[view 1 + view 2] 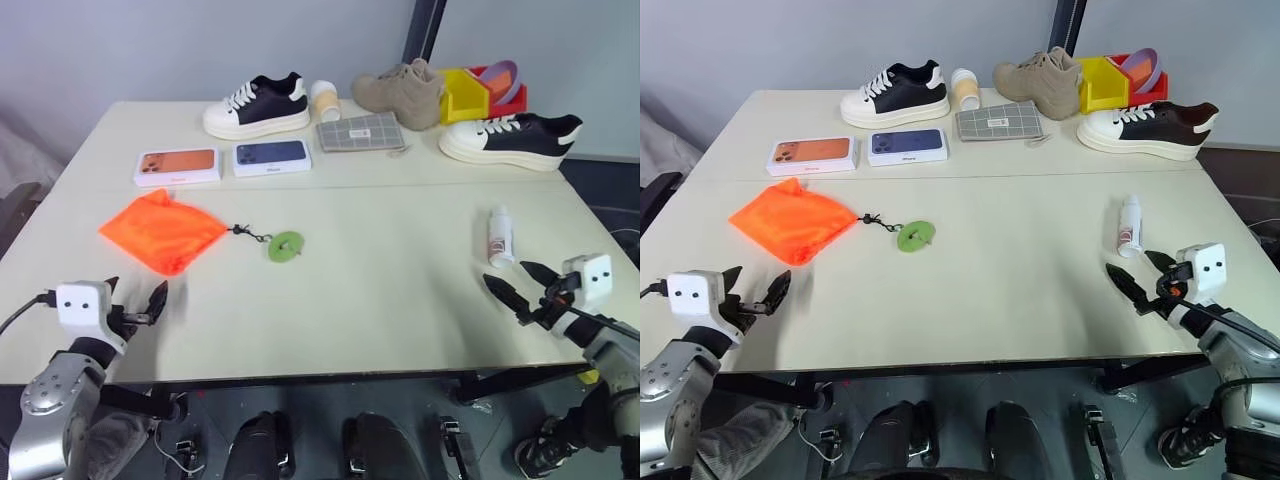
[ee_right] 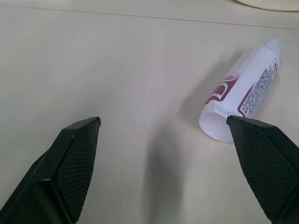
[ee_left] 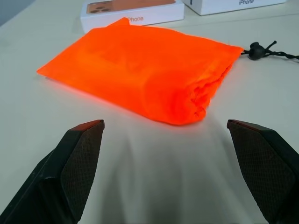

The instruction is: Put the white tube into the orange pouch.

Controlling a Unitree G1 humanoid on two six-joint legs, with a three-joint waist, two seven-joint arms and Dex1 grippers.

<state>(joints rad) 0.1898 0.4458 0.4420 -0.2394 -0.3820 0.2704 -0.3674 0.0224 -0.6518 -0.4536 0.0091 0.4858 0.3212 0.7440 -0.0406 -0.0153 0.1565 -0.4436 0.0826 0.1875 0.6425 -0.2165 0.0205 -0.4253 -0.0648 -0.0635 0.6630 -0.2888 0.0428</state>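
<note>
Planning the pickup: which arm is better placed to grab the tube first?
Right, probably. The right gripper sits open just short of the tube, which lies on the table's right side. The left gripper, also open, faces the pouch, far from the tube.

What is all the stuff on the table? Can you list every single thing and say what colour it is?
white tube: one, white with a reddish label, lying on the table's right side, just ahead of the right claw
orange pouch: one, bright orange, lying flat on the left side
green disc: one, on the pouch's dark cord, right of the pouch
phone boxes: two, white; orange picture, blue picture, behind the pouch
sneakers: two, black and white; back left, back right
tan shoe: one, at the back
cup: one, white and tan, beside the left sneaker
grey checked wallet: one, back middle
bins: yellow, red, back right
table: one, cream
left claw: black, open, empty
right claw: black, open, empty
</note>
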